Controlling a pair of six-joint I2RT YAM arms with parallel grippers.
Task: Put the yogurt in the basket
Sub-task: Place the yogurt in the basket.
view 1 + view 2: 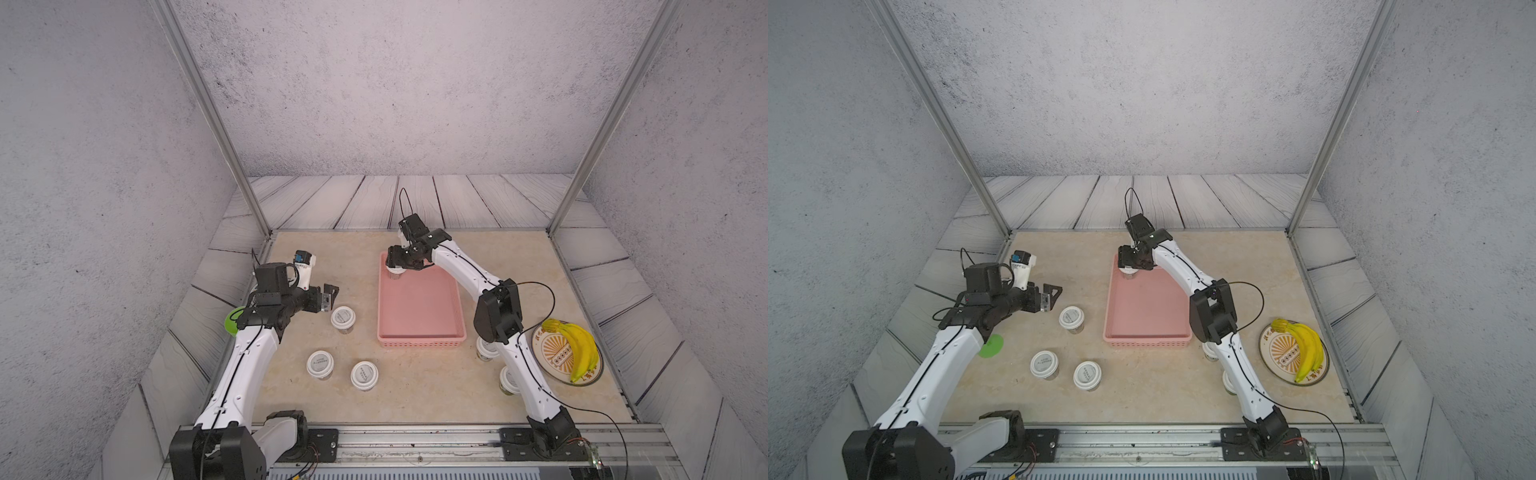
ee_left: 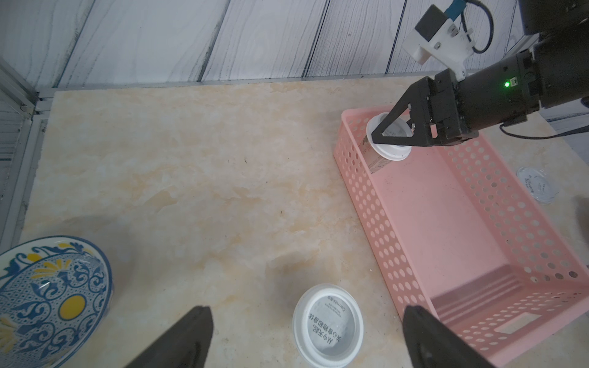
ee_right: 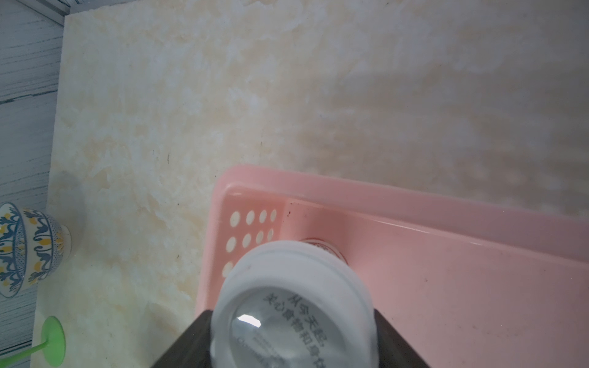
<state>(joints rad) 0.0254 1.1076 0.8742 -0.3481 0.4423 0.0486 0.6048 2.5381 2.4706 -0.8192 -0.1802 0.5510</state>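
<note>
While right jaws clasp it, yogurt [image 3: 293, 286] points lid-up.

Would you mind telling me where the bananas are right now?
In both top views, the bananas lie on the patterned plate at the right edge of the table, right of the pink basket.

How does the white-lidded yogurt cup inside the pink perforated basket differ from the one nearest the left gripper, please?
The right gripper clamps the basket cup; the table cup stands free by the open left gripper. The basket cup occupies the basket's far corner; the table cup sits on the tabletop. Their lids match.
</note>
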